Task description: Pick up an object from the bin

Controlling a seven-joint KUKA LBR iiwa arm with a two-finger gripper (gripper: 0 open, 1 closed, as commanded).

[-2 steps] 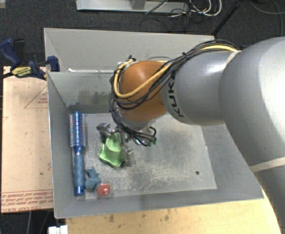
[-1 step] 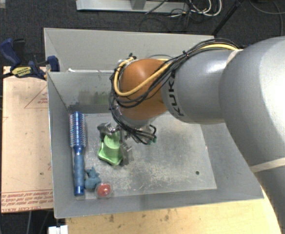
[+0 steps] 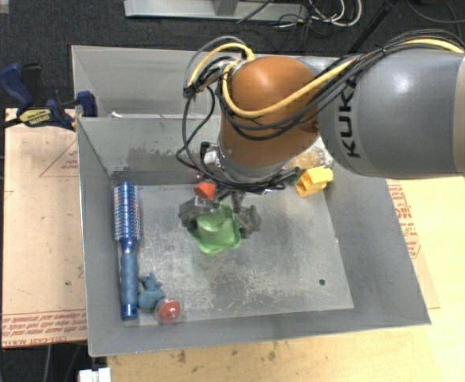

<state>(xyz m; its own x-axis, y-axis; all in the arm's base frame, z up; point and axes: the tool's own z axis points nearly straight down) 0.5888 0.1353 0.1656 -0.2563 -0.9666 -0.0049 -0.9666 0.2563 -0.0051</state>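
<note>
The gripper (image 3: 219,216) pinches a green translucent lump (image 3: 216,235) at the bin's (image 3: 296,281) middle. A small red-orange piece (image 3: 205,189) sits just behind it, a yellow block (image 3: 314,179) towards the back right. A blue hairbrush (image 3: 126,245) lies along the left wall, well apart, with a red ball (image 3: 169,310) at the front-left corner.

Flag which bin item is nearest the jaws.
The green translucent lump mid-bin, right at the jaws; blue brush, red ball and yellow block lie apart.

the brush (image 3: 126,237) is blue, the lump (image 3: 216,234) green.
</note>
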